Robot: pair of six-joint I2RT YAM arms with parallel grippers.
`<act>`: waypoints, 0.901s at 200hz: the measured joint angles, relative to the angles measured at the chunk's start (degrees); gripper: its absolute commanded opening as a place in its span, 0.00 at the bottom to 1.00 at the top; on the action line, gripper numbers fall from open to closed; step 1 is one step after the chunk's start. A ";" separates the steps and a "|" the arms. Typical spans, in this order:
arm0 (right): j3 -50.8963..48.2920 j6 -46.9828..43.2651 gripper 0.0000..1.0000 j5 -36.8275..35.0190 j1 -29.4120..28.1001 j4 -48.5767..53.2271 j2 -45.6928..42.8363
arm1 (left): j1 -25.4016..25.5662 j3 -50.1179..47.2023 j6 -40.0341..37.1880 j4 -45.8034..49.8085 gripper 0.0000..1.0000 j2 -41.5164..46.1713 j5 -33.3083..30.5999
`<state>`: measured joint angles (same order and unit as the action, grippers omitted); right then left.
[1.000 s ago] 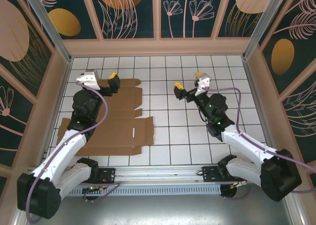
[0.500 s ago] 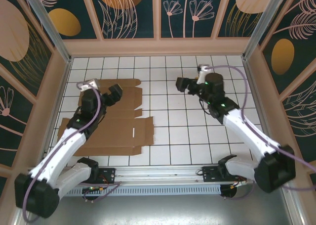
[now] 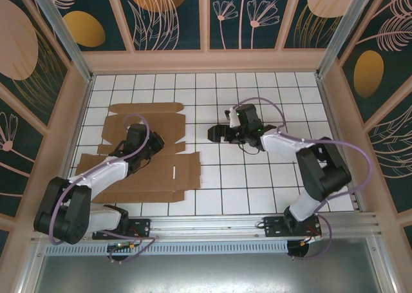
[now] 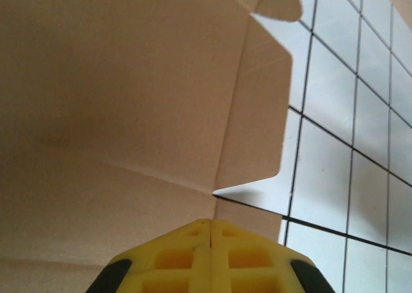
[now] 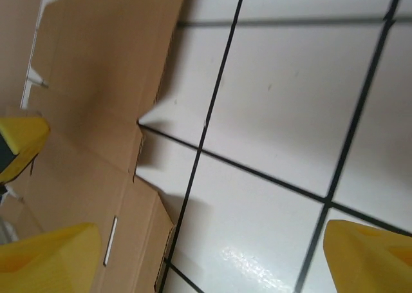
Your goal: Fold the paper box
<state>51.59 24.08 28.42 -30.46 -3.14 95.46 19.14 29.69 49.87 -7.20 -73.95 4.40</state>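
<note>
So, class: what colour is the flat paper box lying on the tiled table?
The paper box is plain brown, unprinted; clearest in the left wrist view.

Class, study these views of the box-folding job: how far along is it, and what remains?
Done: no fold yet; the paper box lies as a flat sheet on the tiles. In hand: the left fingers, shut, sit low over its middle; the right fingers, open, hover above the tiles beside its right edge. Left: raising the walls and tucking the flaps.
</note>
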 measured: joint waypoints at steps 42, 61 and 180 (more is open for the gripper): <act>0.94 1.31 0.75 9.03 -4.46 -1.07 6.93 | -0.39 -1.11 2.62 0.07 0.00 -0.44 -2.69; 1.07 1.68 0.61 11.58 -6.19 -0.94 8.28 | -0.48 -2.03 4.15 -0.76 0.00 -1.88 -2.97; -0.85 6.12 0.13 14.08 -12.37 -1.18 9.27 | -0.48 -8.00 7.69 -7.41 0.00 -5.09 0.26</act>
<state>50.74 30.20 42.50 -42.83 -4.32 104.73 18.65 21.69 57.56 -14.61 -79.05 4.67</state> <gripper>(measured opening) 0.195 0.051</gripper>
